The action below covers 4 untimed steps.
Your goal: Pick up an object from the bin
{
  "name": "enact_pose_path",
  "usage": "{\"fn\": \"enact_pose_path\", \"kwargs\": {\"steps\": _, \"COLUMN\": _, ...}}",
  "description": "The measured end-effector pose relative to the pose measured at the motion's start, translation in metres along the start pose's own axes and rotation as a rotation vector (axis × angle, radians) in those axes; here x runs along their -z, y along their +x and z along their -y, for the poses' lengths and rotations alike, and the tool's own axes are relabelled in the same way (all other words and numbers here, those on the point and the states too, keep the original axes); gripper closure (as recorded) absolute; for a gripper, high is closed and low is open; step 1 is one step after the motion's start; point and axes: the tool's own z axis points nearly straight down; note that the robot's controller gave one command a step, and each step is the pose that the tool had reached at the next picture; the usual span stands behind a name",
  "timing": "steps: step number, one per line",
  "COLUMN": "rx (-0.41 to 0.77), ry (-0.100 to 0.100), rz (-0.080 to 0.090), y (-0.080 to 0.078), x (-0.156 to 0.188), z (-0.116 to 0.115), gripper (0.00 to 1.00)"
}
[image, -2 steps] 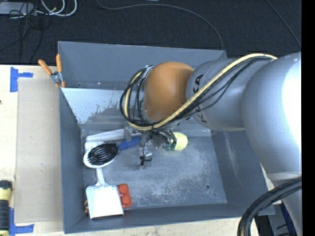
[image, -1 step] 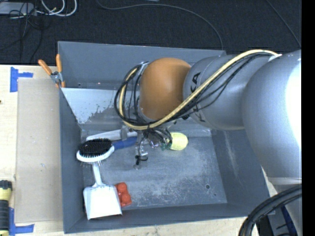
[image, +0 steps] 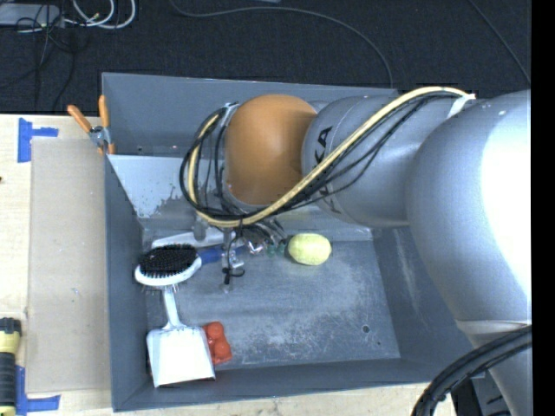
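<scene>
Early in the job, by the look of it: no lift to report, nothing seen gripped. Found the pincer (image: 232, 265) low over the floor of the bin (image: 364, 319), under the wrist's orange cover (image: 264, 146), a little left of the bin's middle. Cannot tell whether clenched or released; too small and too shadowed to say. Sits just right of a hairbrush (image: 169, 263), white-rimmed with black bristles, and right beside a small blue piece (image: 211, 254) at the brush head's right edge; touching or apart, cannot say. Further right, near but clear of the pincer, a yellow-green ball (image: 309, 250). Well apart, toward the near-left corner, a white flat piece (image: 179, 358) with a small red thing (image: 217, 341) against its right side. Judged nearest candidates: the blue piece and the hairbrush. Left to do, so far as can be judged: close on one of them, get a firm hold, raise it clear of the bin's walls. Worth minding the hairbrush's long handle, likely to swing or slip if caught off-centre.
</scene>
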Motion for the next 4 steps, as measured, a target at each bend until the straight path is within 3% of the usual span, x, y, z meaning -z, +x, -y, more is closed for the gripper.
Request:
{"fn": "enact_pose_path", "kwargs": {"steps": 1, "rx": 0.098, "ry": -0.005, "rz": -0.008, "y": -0.008, "x": -0.047, "z": -0.05, "gripper": 0.0}}
{"fn": "enact_pose_path", "kwargs": {"steps": 2, "rx": 0.357, "ry": 0.006, "rz": 0.002, "y": -0.016, "x": -0.043, "z": -0.061, "gripper": 1.0}}
{"fn": "enact_pose_path", "kwargs": {"steps": 3, "rx": 0.357, "ry": 0.006, "rz": 0.002, "y": -0.016, "x": -0.043, "z": -0.061, "gripper": 1.0}}
{"fn": "enact_pose_path", "kwargs": {"steps": 4, "rx": 0.356, "ry": 0.002, "rz": -0.009, "y": -0.012, "x": -0.033, "z": -0.062, "gripper": 1.0}}
